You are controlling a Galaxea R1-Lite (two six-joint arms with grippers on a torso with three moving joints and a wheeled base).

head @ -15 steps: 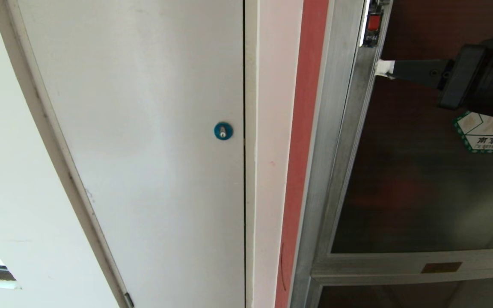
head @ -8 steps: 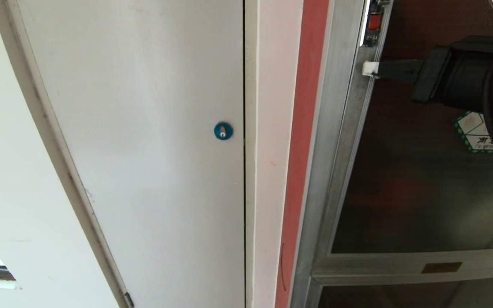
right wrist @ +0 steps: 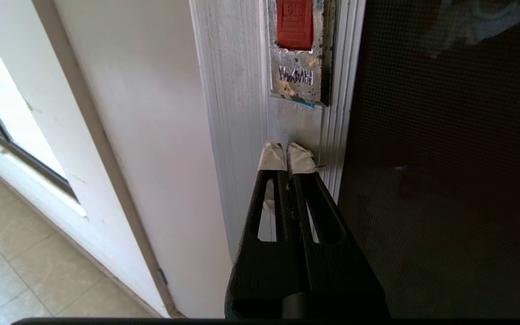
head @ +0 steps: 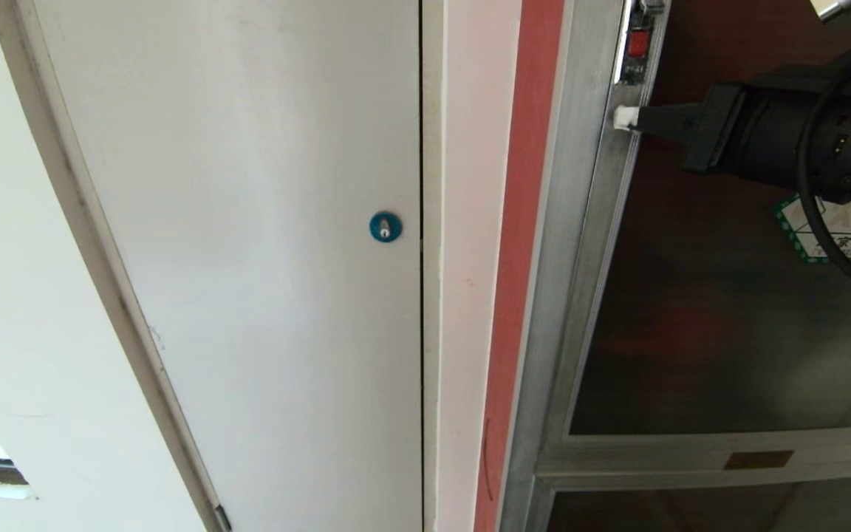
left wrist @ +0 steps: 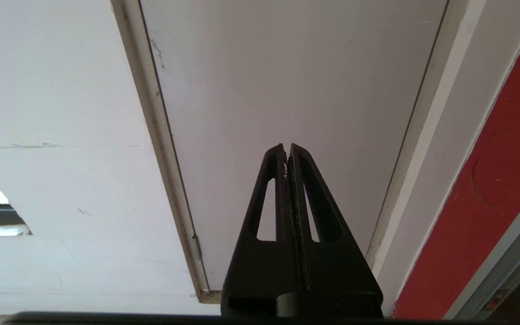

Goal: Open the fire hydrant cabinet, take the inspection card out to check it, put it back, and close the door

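With jaws closed, empty, right gripper (right wrist: 287,151) tips touch door (right wrist: 445,180) frame below latch (right wrist: 297,49).

The right arm (head: 787,137) reaches in level from the right side of the head view, a black cable looping over its wrist. The right gripper (head: 623,118) points to the robot's left, its two black fingers pressed together with no gap and nothing held; their tips (right wrist: 271,157) are wrapped in white tape. The left gripper (left wrist: 286,149) hangs parked, its bare black fingers likewise closed flat against each other, empty.
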